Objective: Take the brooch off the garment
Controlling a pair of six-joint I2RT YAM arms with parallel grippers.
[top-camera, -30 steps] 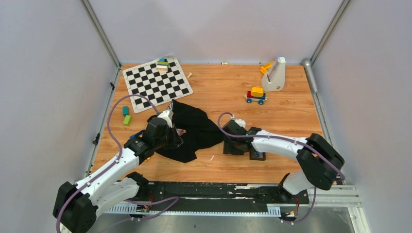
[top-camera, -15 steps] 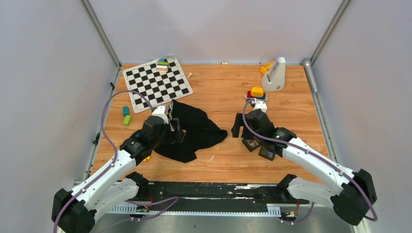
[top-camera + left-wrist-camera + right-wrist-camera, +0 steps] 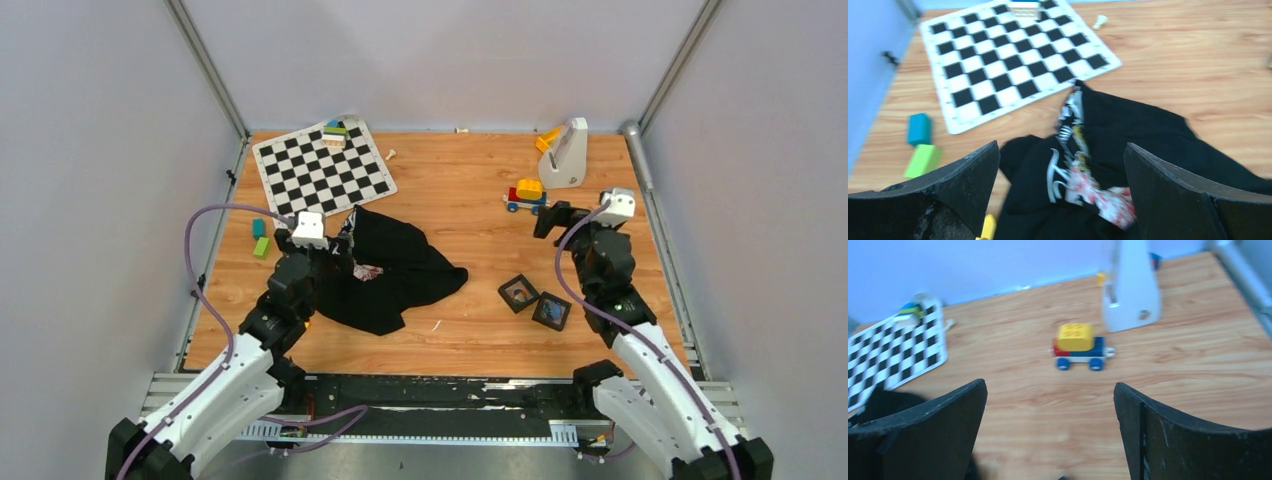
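Note:
The black garment (image 3: 395,272) lies crumpled left of centre, its printed patch (image 3: 1083,185) facing up. A small bluish spot, likely the brooch (image 3: 553,312), sits inside the right one of two black square trays (image 3: 565,307), too small to be sure. My left gripper (image 3: 338,250) hovers open over the garment's left part with nothing between its fingers; the wrist view shows that gripper (image 3: 1060,147) above the cloth. My right gripper (image 3: 560,218) is raised at the right, open and empty. From its wrist, the right gripper (image 3: 1049,385) faces the toy car.
A chessboard mat (image 3: 322,170) with stacked blocks lies at back left. Teal and green blocks (image 3: 260,238) sit by the left edge. A toy car (image 3: 527,195) and a white stand (image 3: 566,153) are at back right. The second black tray (image 3: 507,291) lies beside the first.
Both grippers opened. The left one let go of the garment and drew back. The right arm left the trays and swung up and to the right.

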